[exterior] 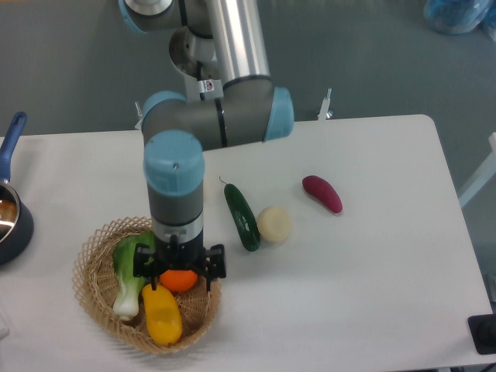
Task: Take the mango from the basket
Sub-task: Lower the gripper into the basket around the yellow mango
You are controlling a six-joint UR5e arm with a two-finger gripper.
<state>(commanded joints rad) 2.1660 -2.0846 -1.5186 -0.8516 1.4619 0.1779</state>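
The mango (163, 314), a glossy yellow-orange oblong fruit, lies at the front of the round wicker basket (87, 288) on the table's left. My gripper (179, 276) hangs open over the basket, just behind the mango, its fingers spread either side of a round orange (180, 280). Nothing is between the fingers. A green bok choy (126, 266) lies in the basket's left half.
A dark green cucumber (242, 217), a pale round vegetable (273, 223) and a purple eggplant (322, 194) lie on the white table to the right of the basket. A dark pot with a blue handle (9, 209) sits at the left edge.
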